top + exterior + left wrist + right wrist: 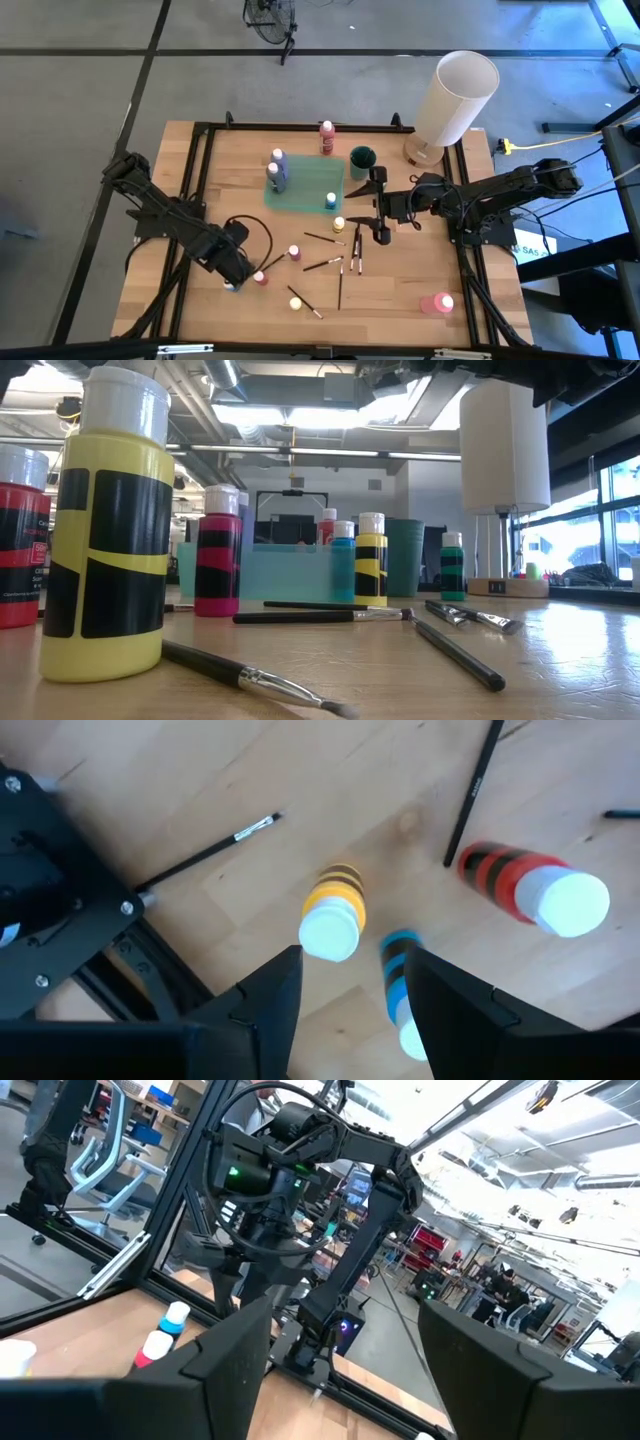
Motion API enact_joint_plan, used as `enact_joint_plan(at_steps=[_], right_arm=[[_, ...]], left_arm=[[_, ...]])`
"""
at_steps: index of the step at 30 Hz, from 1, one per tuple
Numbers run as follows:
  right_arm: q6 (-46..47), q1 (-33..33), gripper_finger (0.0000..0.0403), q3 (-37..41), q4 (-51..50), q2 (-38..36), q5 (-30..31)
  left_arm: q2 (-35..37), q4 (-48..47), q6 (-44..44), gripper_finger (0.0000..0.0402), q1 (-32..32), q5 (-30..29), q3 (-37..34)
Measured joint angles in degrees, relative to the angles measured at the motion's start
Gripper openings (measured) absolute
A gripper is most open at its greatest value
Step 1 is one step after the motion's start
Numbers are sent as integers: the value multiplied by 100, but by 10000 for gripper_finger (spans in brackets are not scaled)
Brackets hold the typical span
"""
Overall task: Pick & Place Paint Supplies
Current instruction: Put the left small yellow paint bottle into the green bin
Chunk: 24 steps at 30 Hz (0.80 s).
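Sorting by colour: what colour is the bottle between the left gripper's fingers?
Blue bottle with black stripes; left wrist view.

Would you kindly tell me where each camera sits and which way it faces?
High: overhead, looking down on the table; both arms.
Low: table height, facing the yellow bottle; parts of the arms along the top edge.
Left wrist: looks down past the left end effector, blue bottle between its fingers.
Right wrist: the right end effector is open, facing the left arm.
Shared: left wrist's red bottle also shows overhead.
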<state>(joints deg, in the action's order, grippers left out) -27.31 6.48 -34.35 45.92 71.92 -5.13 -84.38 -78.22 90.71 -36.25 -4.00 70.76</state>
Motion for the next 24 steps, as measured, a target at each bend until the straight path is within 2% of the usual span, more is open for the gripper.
enact_joint_plan(at_steps=[7, 13, 19, 24], right_arm=[[-48, 0, 256, 0, 8, 0, 0], [-192, 0, 256, 0, 20, 0, 0], [-271, -7, 256, 0, 85, 0, 2], [-361, -7, 256, 0, 101, 0, 2]], left_arm=[[0, 5, 60, 173, -80, 73, 0], [0, 7, -30, 173, -117, -104, -21], [2, 14, 297, 173, -111, 213, -103], [2, 21, 315, 173, -111, 125, -103]])
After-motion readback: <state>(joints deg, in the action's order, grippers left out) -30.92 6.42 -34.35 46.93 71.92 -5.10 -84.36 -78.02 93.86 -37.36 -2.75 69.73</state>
